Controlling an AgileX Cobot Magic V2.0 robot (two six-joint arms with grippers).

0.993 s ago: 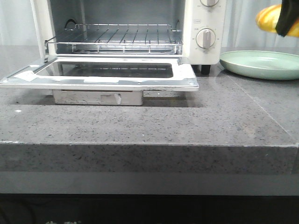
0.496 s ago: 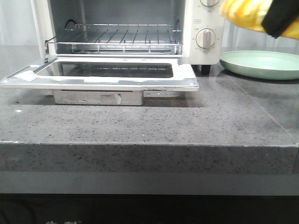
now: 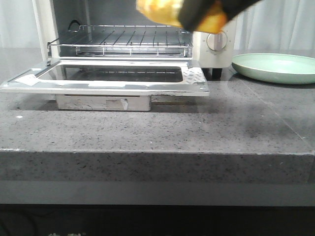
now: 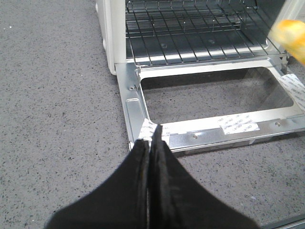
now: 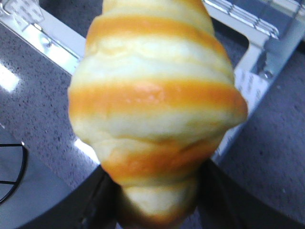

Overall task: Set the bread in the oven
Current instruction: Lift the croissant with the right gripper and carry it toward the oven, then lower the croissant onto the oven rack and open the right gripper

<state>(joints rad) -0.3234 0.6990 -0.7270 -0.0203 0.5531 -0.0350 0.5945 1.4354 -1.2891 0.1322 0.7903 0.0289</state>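
Note:
The bread (image 3: 162, 11), a golden roll with orange-brown stripes, is held in the air in front of the oven's upper right part. My right gripper (image 3: 199, 14) is shut on it. The bread fills the right wrist view (image 5: 152, 109) and shows at the edge of the left wrist view (image 4: 291, 31). The cream-white oven (image 3: 43, 29) stands with its glass door (image 3: 118, 73) dropped open and its wire rack (image 3: 123, 39) bare. My left gripper (image 4: 151, 138) is shut and empty, just off the door's front left corner.
A pale green plate (image 3: 275, 66) lies on the grey stone counter (image 3: 147, 132) to the right of the oven. The oven's dial (image 3: 216, 42) is on its right side. White tape strips sit on the door frame (image 4: 238, 125).
My right gripper has carried the bread from above the plate at the far right leftward, to in front of the oven opening. The left gripper and oven have not moved.

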